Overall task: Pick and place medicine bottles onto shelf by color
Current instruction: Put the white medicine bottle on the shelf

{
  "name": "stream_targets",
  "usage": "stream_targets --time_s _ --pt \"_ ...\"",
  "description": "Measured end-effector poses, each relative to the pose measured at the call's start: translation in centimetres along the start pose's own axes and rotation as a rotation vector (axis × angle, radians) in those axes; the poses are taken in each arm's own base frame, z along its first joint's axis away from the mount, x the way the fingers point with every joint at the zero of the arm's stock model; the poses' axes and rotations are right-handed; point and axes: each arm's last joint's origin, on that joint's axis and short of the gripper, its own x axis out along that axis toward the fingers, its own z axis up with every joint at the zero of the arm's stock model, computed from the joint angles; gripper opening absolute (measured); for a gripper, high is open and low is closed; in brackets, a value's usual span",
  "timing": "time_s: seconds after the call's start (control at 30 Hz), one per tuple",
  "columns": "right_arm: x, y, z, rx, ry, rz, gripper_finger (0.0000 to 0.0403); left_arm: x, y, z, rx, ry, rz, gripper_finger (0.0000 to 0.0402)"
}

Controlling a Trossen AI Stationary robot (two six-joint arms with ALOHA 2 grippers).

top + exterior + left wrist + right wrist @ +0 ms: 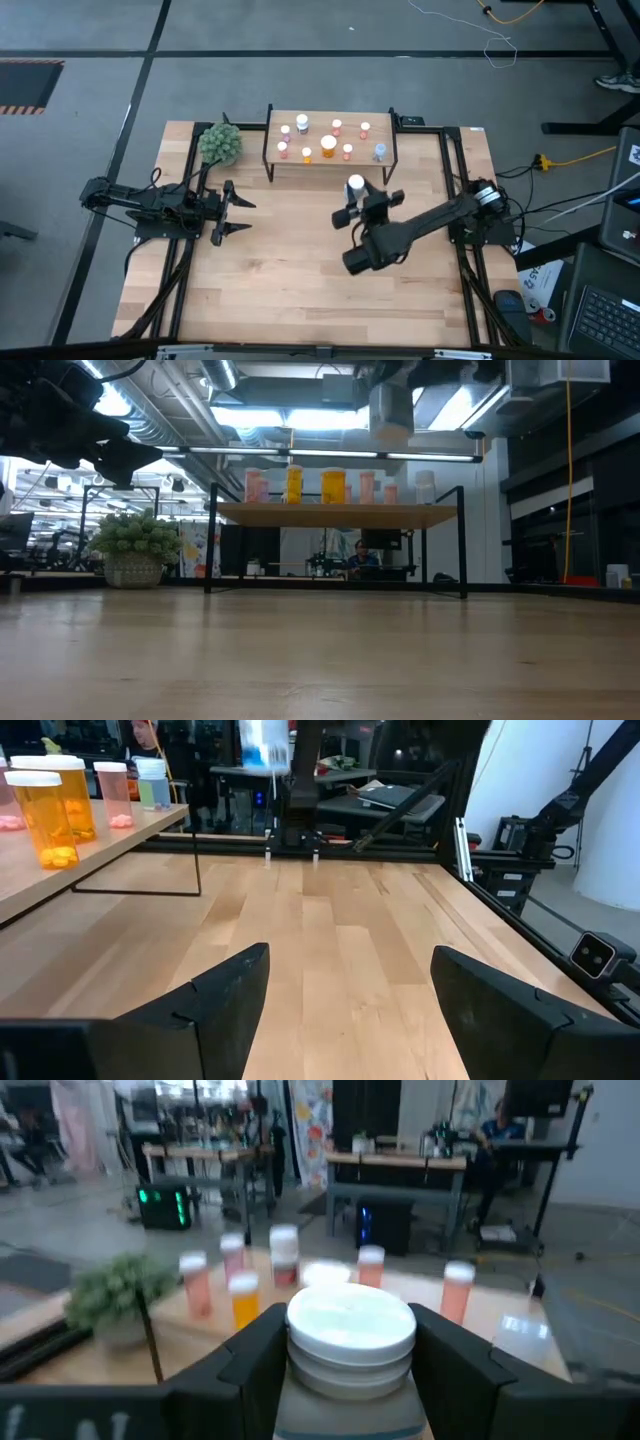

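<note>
The shelf stands at the table's far middle, a light-wood board on a black frame, with several orange, pink and pale bottles upright on it; it also shows in the low view. My right gripper is just near of the shelf, shut on a pale bottle with a white cap, held high above the table. My left gripper is open and empty left of the table's middle, its fingers over bare wood. My right gripper pinches the bottle's body just under the white cap between its two fingers, one on each side. The fingers reach roughly level from the table's near right side toward the shelf. The bottle stands upright, cap up, lifted clear of the table.
A green spiky plant ball in a basket sits at the shelf's left end. Black rails run along the table's left and right sides. Bare wood lies between the two grippers and toward the near edge.
</note>
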Motion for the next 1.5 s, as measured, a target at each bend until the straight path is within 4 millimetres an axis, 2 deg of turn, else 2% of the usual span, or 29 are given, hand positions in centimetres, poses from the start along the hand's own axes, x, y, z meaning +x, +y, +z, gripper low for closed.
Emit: stream_targets --time_s 0.13,0.23,0.33,0.47,0.6,0.8,1.1,1.5 --pt "0.4 -0.8 1.8 -0.017 -0.045 0.002 0.0186 0.0 0.0 0.0 0.000 0.000 0.000 0.0274" --pt "0.9 -1.2 1.7 -0.037 -0.063 -0.008 0.0186 0.0 0.0 0.0 0.000 0.000 0.000 0.0274" --pt "1.2 -2.2 0.2 -0.008 -0.090 -0.006 0.0186 0.0 0.0 0.0 0.000 0.000 0.000 0.0274" --pt "1.5 -4.5 -2.4 0.077 -0.089 -0.006 0.0186 0.0 0.0 0.0 0.000 0.000 0.000 0.0274" --pt "2.0 -5.8 -3.9 0.065 -0.090 -0.018 0.0186 0.0 0.0 0.0 0.000 0.000 0.000 0.0274" --pt "3.7 -6.2 -4.0 -0.022 -0.093 -0.080 0.0186 0.0 0.0 0.0 0.000 0.000 0.000 0.0274" --pt "6.7 -6.6 -3.9 0.052 -0.103 -0.178 0.0186 0.0 0.0 0.0 0.000 0.000 0.000 0.0274" --pt "8.4 -5.9 -4.3 0.025 -0.107 -0.228 0.0186 0.0 0.0 0.0 0.000 0.000 0.000 0.0274"
